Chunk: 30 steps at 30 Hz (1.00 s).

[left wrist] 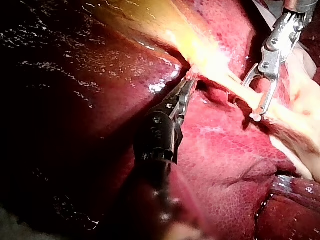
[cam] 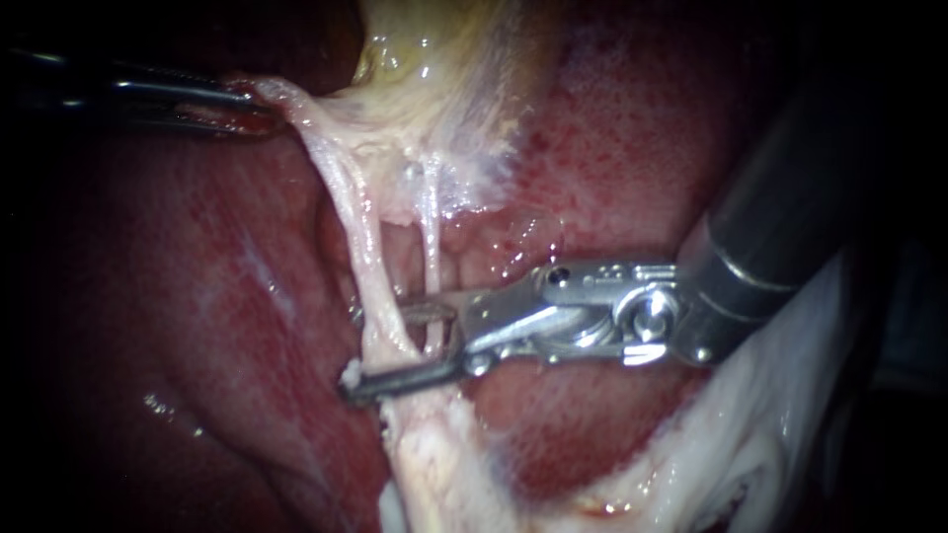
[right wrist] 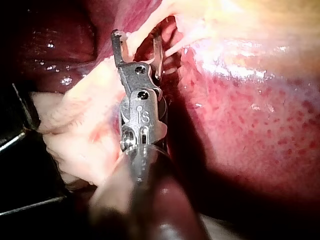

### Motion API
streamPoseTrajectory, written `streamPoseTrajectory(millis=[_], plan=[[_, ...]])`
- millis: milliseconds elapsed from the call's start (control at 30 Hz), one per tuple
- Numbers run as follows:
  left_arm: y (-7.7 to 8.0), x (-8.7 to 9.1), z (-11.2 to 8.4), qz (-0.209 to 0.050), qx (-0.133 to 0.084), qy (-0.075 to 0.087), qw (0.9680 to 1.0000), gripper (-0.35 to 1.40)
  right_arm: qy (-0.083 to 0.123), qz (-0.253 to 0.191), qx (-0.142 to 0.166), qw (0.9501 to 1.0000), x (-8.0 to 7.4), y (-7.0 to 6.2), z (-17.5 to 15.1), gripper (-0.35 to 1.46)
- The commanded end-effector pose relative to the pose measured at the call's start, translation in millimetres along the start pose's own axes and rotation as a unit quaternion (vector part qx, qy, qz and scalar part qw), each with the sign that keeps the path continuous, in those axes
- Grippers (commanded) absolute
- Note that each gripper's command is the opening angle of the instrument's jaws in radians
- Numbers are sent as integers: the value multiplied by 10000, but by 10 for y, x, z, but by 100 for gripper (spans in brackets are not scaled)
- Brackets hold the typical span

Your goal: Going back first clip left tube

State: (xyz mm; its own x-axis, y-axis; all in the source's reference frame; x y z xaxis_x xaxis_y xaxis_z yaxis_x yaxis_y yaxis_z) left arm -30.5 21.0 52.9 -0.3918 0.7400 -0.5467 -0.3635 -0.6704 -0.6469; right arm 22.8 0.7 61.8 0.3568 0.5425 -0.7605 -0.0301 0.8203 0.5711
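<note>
The right instrument point(cam: 380, 347) reaches in with its jaws parted, not clenched. The left tube point(cam: 363, 247) runs down between them, with the thinner right tube point(cam: 432, 232) just beside it. Higher up, the left instrument point(cam: 259, 104) has its jaws clamped on pale tissue point(cam: 301, 114) over the liver point(cam: 168, 296).

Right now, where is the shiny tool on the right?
In the endoscope view the right instrument reaches in from the right; its open jaws sit either side of the left tube, below the gallbladder.
</note>
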Motion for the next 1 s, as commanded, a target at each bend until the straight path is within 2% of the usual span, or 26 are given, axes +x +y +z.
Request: streamPoseTrajectory(millis=[33,167,300,467,600,733,833,1000], plan=[[0,0,0,2,-3,-2,10000,-35,-15,-110,0,9999,1,-1,-5,50],[0,0,-1,3,-3,-2,10000,-35,-14,-523,-58,9986,6,-4,-31,50],[0,0,-1,3,-4,-2,10000,-35,-7,-671,-41,9977,11,-7,-71,50],[0,0,-1,3,-4,-2,10000,-35,-7,-935,28,9956,1,-12,-116,50],[0,0,-1,3,-4,-2,10000,-35,-109,-1008,79,9948,-8,-15,-149,50],[0,0,0,3,-2,-2,10000,-35,-357,-1041,54,9939,-5,-13,-171,50],[1,-2,4,7,16,3,10000,-35,-387,-1037,-14,9939,2,-11,-181,50],[3,-11,26,29,47,12,10000,-35,-386,-1033,-30,9939,6,-9,-189,50]])
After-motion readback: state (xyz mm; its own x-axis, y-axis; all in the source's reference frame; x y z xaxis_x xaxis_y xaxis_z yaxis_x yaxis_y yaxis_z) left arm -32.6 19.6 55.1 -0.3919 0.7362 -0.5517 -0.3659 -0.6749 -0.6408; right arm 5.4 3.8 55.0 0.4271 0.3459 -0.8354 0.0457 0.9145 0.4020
